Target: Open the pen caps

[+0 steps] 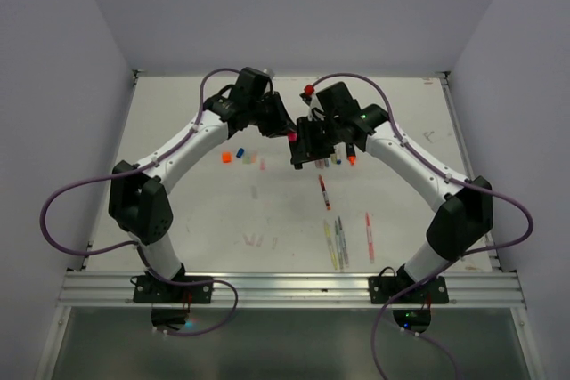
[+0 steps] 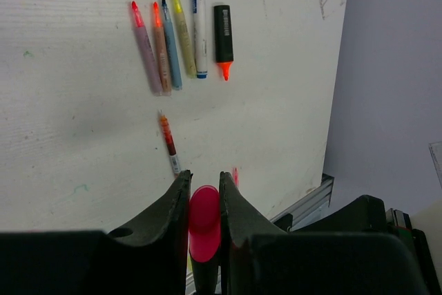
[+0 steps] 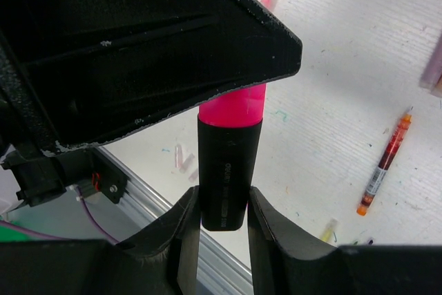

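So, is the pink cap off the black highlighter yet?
Still on: the pink plastic cap meets the black highlighter barrel, no gap or tip showing.

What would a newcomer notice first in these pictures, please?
A single highlighter is held above the table: the left fingers clamp its pink cap, and the right fingers grip its black body. Uncapped pens lie in a row on the table.
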